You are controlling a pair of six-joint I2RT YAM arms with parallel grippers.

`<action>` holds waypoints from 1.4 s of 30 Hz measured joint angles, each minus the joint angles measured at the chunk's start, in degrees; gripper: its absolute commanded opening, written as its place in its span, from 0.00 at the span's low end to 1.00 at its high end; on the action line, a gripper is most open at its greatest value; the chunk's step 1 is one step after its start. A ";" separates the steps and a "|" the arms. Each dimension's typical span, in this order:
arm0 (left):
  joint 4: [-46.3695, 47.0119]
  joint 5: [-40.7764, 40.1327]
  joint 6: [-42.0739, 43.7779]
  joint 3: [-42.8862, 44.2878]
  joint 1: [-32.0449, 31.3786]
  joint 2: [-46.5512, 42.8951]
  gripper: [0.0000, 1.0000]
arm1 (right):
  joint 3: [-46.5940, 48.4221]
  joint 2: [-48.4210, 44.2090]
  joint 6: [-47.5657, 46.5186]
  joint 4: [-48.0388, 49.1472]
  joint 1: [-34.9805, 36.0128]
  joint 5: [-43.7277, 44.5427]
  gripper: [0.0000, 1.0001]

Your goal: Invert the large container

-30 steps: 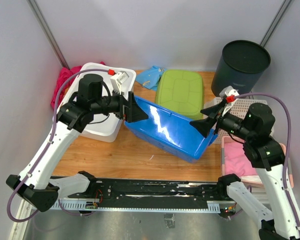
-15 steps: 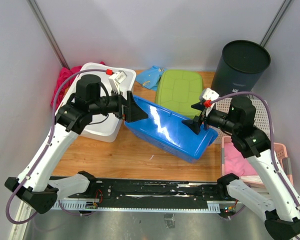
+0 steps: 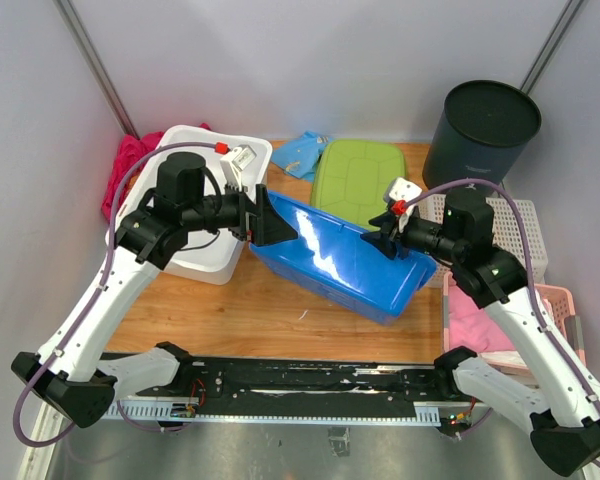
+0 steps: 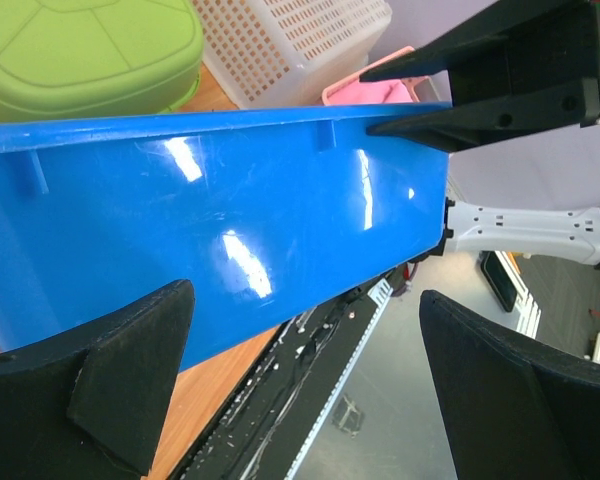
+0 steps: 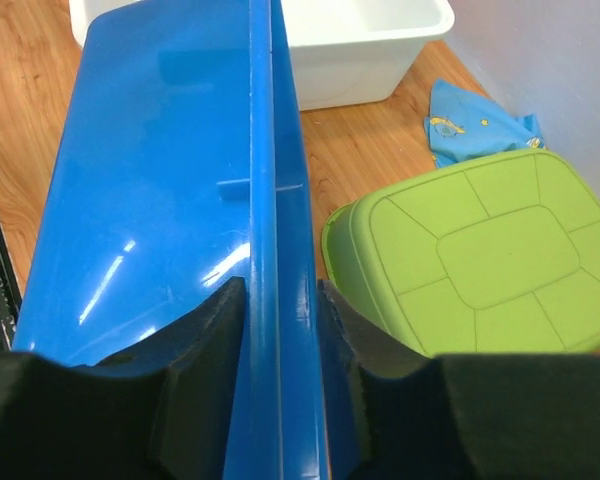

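Tabletop: wood table (image 3: 230,310) between pale walls, with a white tub (image 3: 195,262) on the left and a green domed container (image 3: 360,180) at the back.
Container: the blue bin (image 3: 330,265) stands tipped on edge mid-table, between your two arms, just in front of the green container. It isn't upside down yet.
Left gripper (image 3: 270,220): spread wide at the bin's left end, clamping nothing.
Right gripper (image 5: 275,300): straddles the bin's rim at the right end and looks pinched onto it.
Step in hand: rolling the bin past its balance point.
How to do it well: rotate both ends together so the bin doesn't twist. Steady the left end before you turn. Keep the falling rim off the green container, and lower it slowly.
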 measured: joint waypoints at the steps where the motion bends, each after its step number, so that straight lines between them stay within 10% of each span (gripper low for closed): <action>1: -0.04 0.00 -0.02 -0.11 0.00 0.00 0.99 | 0.02 0.09 0.02 0.09 0.02 -0.04 0.24; 6: 0.02 0.04 -0.02 -0.13 0.00 -0.28 0.99 | 0.63 0.24 0.50 -0.74 0.13 -0.13 0.01; 42: -0.94 2.08 1.22 9.01 0.00 -2.54 0.99 | 16.15 18.14 29.27 -23.50 -10.78 -28.15 0.01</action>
